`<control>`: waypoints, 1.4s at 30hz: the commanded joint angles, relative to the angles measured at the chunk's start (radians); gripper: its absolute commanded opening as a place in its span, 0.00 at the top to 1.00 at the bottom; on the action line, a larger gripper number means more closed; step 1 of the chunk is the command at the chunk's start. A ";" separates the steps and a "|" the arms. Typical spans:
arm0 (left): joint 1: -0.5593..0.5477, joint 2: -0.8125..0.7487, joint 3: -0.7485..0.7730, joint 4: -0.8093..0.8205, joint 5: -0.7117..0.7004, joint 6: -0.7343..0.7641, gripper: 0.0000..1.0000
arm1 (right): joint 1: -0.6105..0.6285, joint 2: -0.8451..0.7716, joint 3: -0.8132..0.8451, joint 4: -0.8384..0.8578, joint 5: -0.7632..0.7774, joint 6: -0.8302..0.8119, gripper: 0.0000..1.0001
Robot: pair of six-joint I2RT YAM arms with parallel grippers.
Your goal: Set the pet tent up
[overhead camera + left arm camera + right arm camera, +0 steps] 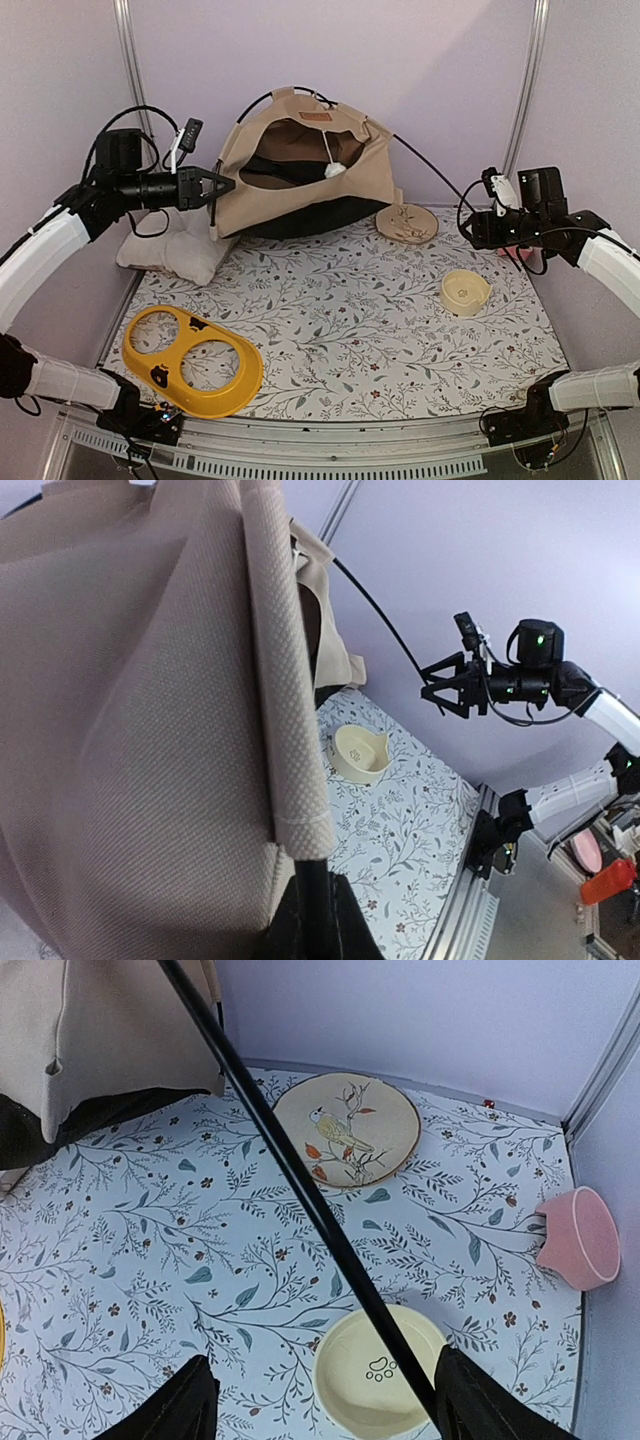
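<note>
Jaws of the left gripper [222, 185] appear clamped on the side seam of the pet tent [372, 172], which hangs in the air above the back of the floral mat [350, 320], doorway facing forward; the right gripper [322, 1365] stands wide open, a black tent pole [290, 1175] running between its fingers.

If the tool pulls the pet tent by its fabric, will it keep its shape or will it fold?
Probably it folds: the pet tent hangs slack, its canvas creased and leaning. The thin black pole looks springy, so it may bend and flick back.
</note>
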 commanded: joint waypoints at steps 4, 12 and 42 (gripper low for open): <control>-0.060 0.084 0.217 0.031 -0.065 -0.232 1.00 | -0.005 0.070 0.146 0.016 0.083 -0.006 0.22; -0.079 0.055 0.213 -0.025 -0.110 -0.088 1.00 | -0.013 0.103 0.170 0.017 0.064 -0.056 0.23; -0.059 -0.083 0.011 -0.017 0.302 0.301 1.00 | -0.002 -0.008 0.294 -0.095 -0.336 -0.100 0.28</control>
